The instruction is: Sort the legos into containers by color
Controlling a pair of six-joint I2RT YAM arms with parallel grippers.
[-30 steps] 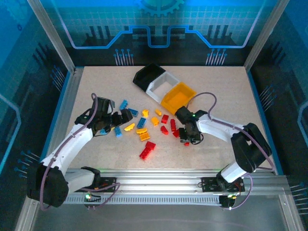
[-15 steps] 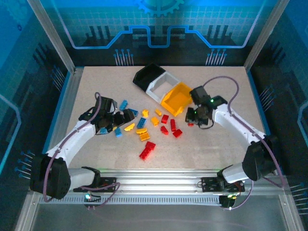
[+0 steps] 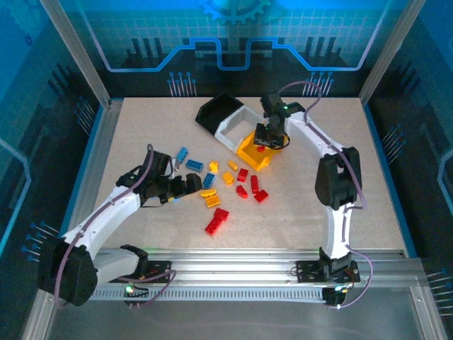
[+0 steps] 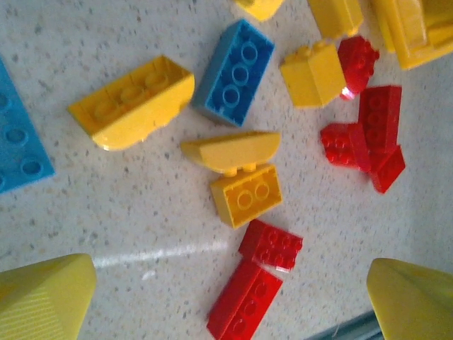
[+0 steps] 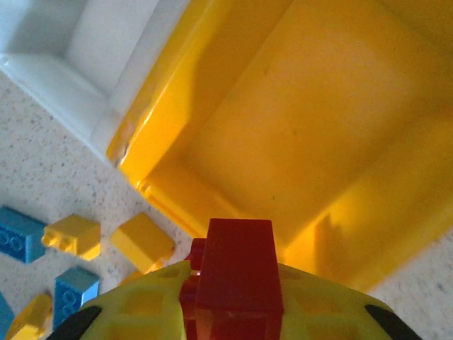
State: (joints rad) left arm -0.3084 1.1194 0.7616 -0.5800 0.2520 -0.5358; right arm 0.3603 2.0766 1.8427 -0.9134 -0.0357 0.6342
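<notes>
Bricks (image 3: 217, 221), small plastic Lego ones in red, yellow-orange and blue, lie scattered over the middle of the speckled beige bench (image 3: 283, 219). Toward twelve o'clock from that scatter sits a slanting row of three joined open-top plastic bins. The black bin (image 3: 216, 111) is at the eleven o'clock end, the white bin (image 3: 230, 132) in the middle, and the yellow-orange bin (image 3: 253, 154) at the five o'clock end.

The right tool (image 3: 267, 139) hangs over the yellow-orange bin, its fingers clamped together on a small red Lego brick (image 5: 237, 273). From its wrist camera, the brick juts out between the yellow fingers above the bin's near wall, with the bin's floor showing beyond it.

The left tool (image 3: 190, 185) sits low at the nine o'clock edge of the scatter, its fingers wide apart and gripping nothing. From its wrist camera, the yellow fingertips (image 4: 42, 301) frame a long red brick (image 4: 244, 303). That brick touches a shorter red brick (image 4: 271, 244) at its one o'clock. Farther toward twelve o'clock, a square yellow-orange brick (image 4: 245, 195) touches a sloped yellow-orange piece (image 4: 230, 151). Beyond those lies an upturned blue brick (image 4: 235, 71), with an arched yellow-orange piece (image 4: 131, 103) just beside it at nine o'clock. A cluster of red bricks (image 4: 364, 131) lies off at two o'clock.
</notes>
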